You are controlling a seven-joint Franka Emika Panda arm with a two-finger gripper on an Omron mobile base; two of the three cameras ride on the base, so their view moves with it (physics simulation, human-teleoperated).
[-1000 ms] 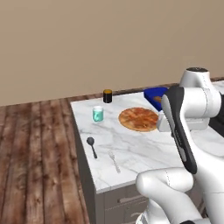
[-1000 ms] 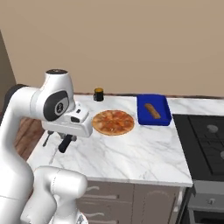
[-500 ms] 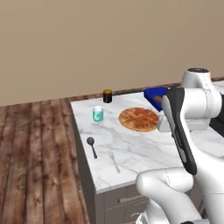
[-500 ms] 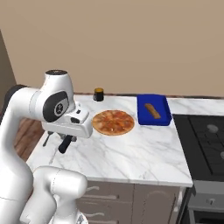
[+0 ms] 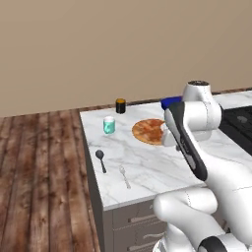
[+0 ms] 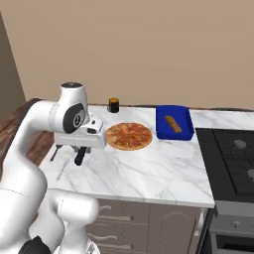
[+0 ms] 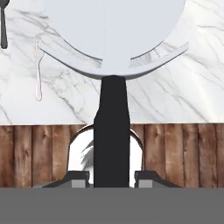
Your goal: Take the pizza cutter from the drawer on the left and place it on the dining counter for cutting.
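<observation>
Black-handled pizza cutter [image 7: 112,131] between fingers [image 7: 78,178]

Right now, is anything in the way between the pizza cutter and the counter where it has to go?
Nothing visible. The gripper holds the pizza cutter by its black handle, wheel out over bare marble of the dining counter. The fork and spoon lie off to one side.

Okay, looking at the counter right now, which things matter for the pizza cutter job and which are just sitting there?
For the job:
pizza cutter, held in the gripper
dining counter, where it goes
pizza, presumably what it will cut

Just lying about:
spoon
fork
teal cup
dark jar
blue tray
stove
</observation>
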